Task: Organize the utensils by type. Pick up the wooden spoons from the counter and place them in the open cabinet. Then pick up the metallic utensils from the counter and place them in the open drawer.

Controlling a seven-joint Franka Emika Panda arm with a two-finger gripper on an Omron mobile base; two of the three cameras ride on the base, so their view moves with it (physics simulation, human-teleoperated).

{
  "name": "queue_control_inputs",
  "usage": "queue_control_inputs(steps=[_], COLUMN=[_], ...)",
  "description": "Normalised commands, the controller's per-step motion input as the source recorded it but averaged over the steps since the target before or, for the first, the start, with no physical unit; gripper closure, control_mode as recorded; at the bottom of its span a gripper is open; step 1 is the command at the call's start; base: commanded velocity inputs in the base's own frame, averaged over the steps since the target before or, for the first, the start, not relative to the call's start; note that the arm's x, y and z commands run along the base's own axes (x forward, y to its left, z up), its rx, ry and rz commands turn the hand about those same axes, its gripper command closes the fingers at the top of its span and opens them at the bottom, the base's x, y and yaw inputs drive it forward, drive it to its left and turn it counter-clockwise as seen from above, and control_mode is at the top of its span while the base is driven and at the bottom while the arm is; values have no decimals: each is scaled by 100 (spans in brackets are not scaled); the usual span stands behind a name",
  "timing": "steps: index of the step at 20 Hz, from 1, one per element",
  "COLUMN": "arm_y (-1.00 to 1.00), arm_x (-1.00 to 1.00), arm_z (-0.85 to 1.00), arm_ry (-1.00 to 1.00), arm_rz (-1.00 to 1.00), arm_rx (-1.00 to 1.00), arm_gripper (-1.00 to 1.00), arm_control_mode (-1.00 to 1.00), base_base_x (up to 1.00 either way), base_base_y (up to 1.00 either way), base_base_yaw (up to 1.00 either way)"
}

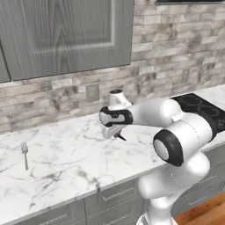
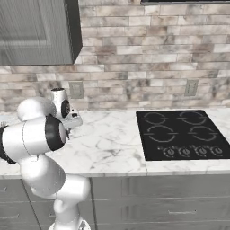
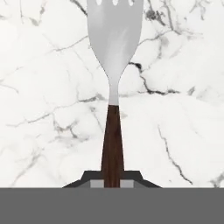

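Fingers point(image 3: 112, 183): pinching the dark brown handle end of a fork point(image 3: 114, 48), silver head pointing away over the marble.
Held fork: carried above the worktop point(image 1: 79, 162), handle gripped at its very tip.
Second fork point(image 1: 25, 154): lying flat on the worktop, well to the left of the arm, tines toward the wall.
Handling: thin, stiff, light; smooth metal likely slippery, so wooden handle the safer hold; end grip may let it swing.
Cooktop point(image 2: 182, 134): well off to the right.
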Motion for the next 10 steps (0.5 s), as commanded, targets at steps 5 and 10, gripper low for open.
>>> queue_control_inputs(steps=[5, 10], arm_y=[-3, 0], arm_x=[-48, -51], arm_z=[40, 37], arm_ry=[0, 0], arm_rz=[34, 22], arm_rx=[-3, 0], arm_gripper=[100, 100], arm_control_mode=[-100, -100], base_base_x=[0, 0], base_base_y=[0, 0], base_base_yaw=[0, 0])
